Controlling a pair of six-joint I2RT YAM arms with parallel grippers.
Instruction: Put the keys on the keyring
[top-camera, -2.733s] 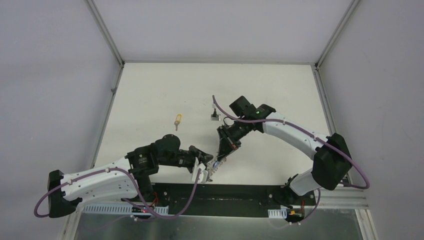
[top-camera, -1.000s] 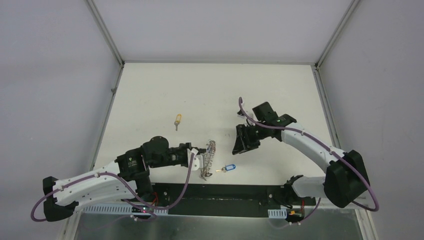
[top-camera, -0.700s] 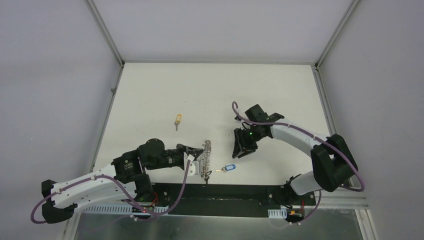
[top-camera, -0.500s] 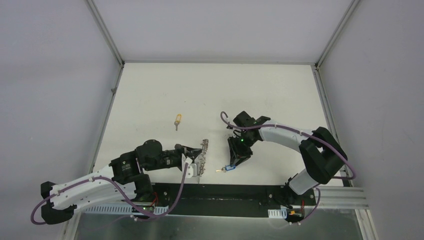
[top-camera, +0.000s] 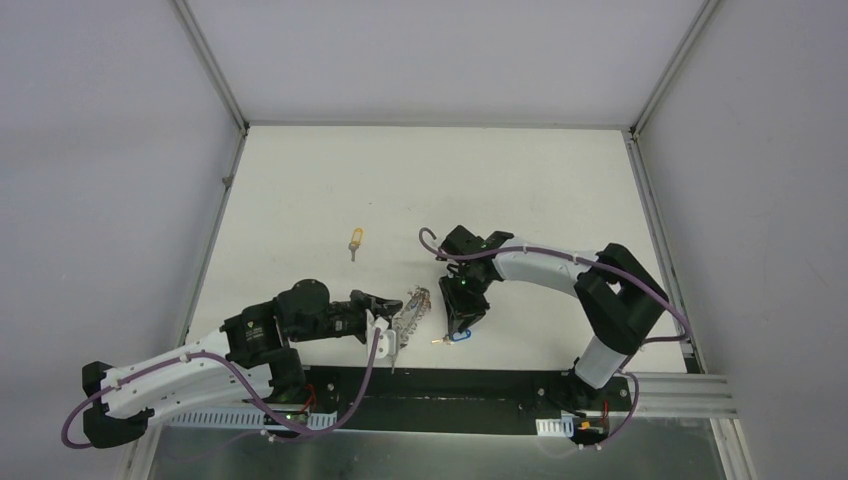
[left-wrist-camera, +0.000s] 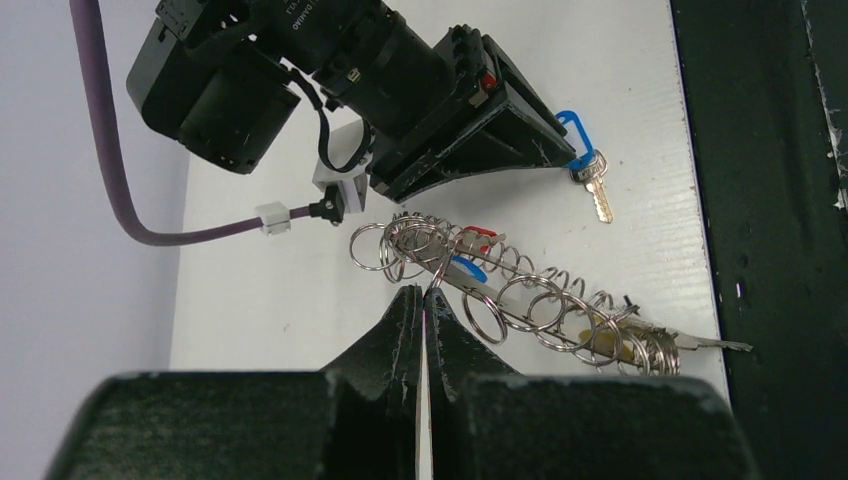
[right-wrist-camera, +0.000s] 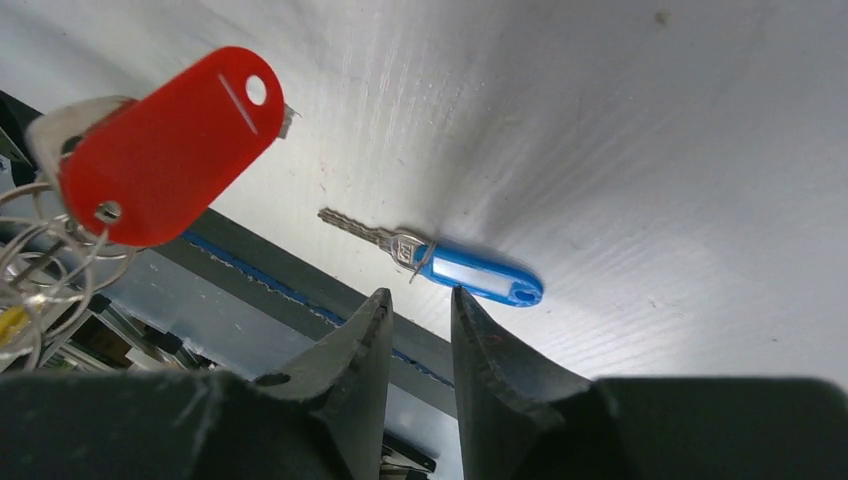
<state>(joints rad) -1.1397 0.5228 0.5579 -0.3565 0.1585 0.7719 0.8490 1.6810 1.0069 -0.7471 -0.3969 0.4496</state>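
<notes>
**Colours on the key table**

White table (top-camera: 330, 180), faint streaks. Silver keyring (left-wrist-camera: 500, 290), shiny wire coils, with a red tag (right-wrist-camera: 165, 145) and bits of blue and yellow among the coils. Silver key (right-wrist-camera: 372, 236) with a blue tag (right-wrist-camera: 480, 278) that has a white label strip. Silver key (top-camera: 354, 241), yellow-orange tag. Left gripper (left-wrist-camera: 422, 300) and right gripper (right-wrist-camera: 418, 305) are black. Arms (top-camera: 190, 365) white with black joints. Cables (left-wrist-camera: 110, 170) purple. Walls (top-camera: 100, 150) pale grey. Edge strip (left-wrist-camera: 780, 200) near-black.
</notes>
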